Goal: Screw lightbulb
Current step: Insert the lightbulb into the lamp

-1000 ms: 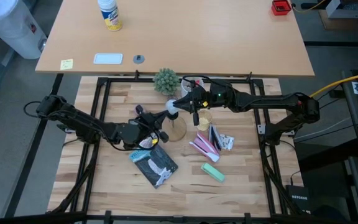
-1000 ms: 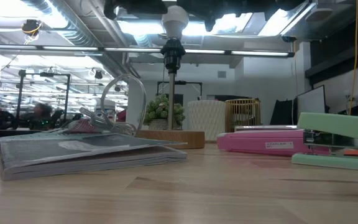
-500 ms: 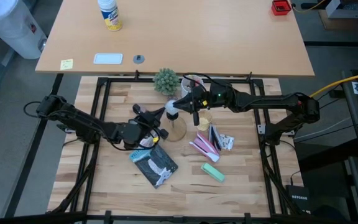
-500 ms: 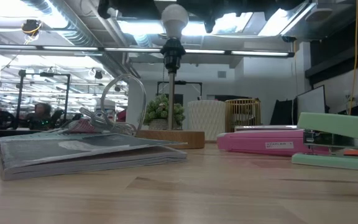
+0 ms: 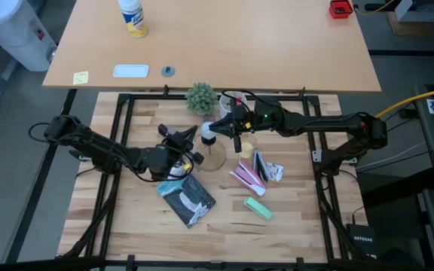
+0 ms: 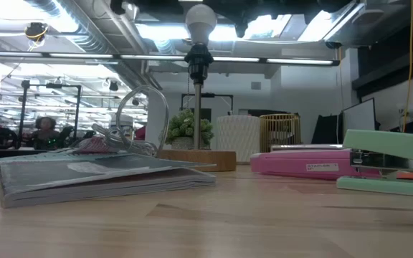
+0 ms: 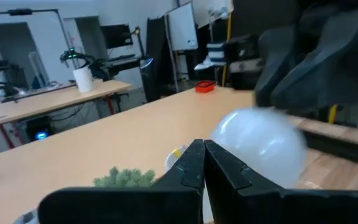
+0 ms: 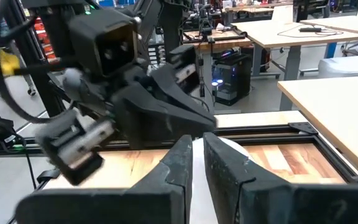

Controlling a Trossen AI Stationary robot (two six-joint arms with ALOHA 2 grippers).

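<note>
The whitish lightbulb (image 6: 201,21) stands upright on the black socket (image 6: 198,59) of the stand, whose wooden base (image 6: 196,159) rests on the table. From above the bulb (image 5: 209,132) shows over the base (image 5: 214,156). My right gripper (image 5: 221,126) reaches in from the table's right and is nearly shut at the bulb (image 8: 225,155). My left gripper (image 5: 193,135) is shut and empty just left of the bulb; its wrist view (image 7: 204,157) shows the bulb (image 7: 260,144) beside its fingertips. My right gripper has its two fingertips nearly shut at the bulb's glass globe (image 8: 197,163), coming roughly level from the table's right side. The bulb stands upright, its lower end on the black socket. The fingers hide how far back the globe reaches.
A book (image 5: 188,199) lies in front of the stand. A pink stapler (image 5: 247,177), a green stapler (image 5: 258,207) and a yellowish cup (image 5: 248,143) sit to its right. A small plant (image 5: 201,98) stands behind it.
My left gripper has drawn back a little from the stand, toward the table's left and far side, staying shut. My right gripper has stayed at the bulb.
</note>
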